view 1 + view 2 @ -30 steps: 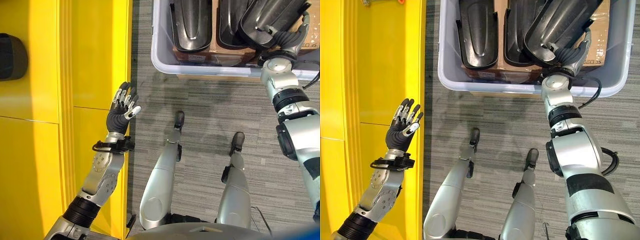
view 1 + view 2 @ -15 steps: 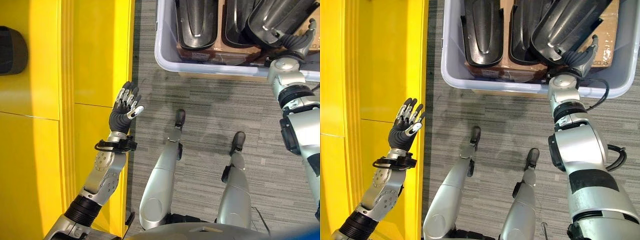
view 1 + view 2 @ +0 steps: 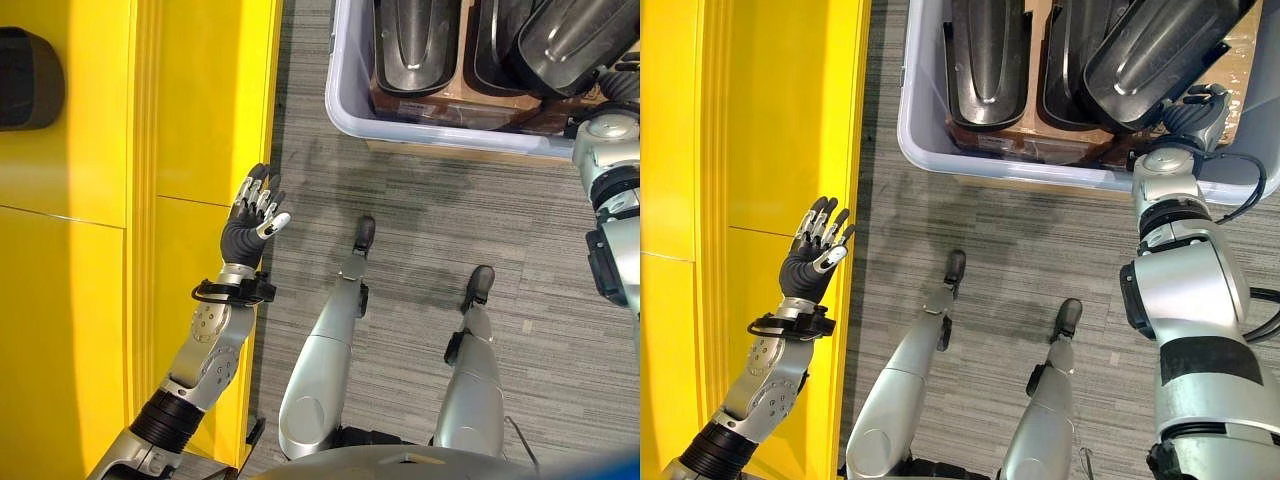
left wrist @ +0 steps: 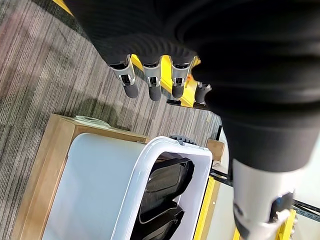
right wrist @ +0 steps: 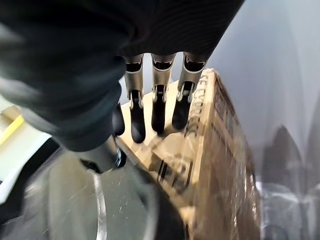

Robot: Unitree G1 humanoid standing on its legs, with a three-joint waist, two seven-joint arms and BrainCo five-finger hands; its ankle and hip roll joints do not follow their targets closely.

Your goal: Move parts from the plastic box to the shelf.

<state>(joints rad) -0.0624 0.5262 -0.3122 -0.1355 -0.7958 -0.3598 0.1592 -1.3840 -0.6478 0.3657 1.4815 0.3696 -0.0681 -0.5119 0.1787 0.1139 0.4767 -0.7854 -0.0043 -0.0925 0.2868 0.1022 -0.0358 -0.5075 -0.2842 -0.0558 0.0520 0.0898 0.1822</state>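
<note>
The right hand (image 3: pixel 1193 112) is up at the near right corner of the plastic box (image 3: pixel 930 150), reaching over the rim. Its fingers (image 5: pixel 160 107) curl down over the edge of a black part (image 3: pixel 1160 55) with the thumb on the other side, but it's still closing on that part, not gripping it yet — the part sits tilted, leaning across the other stuff in the box rather than lying flat. Just beyond the fingertips in the right wrist view there's a brown cardboard box (image 5: pixel 210 145) wrapped in clear film, which sits inside the plastic box under the parts.

Two more black parts (image 3: pixel 987 55) lie side by side in the box to the left of the tilted one, hollow side up, well away from the right hand's fingers.

The left hand (image 3: pixel 250 215) is nowhere near any of that — it's raised with the fingers straight and spread, holding nothing, right at the front edge of the yellow shelf (image 3: pixel 190 130). A dark object (image 3: pixel 28 78) sits on the shelf further back, well apart from that hand. Grey carpet (image 3: pixel 420 230) runs between the shelf and the box.
</note>
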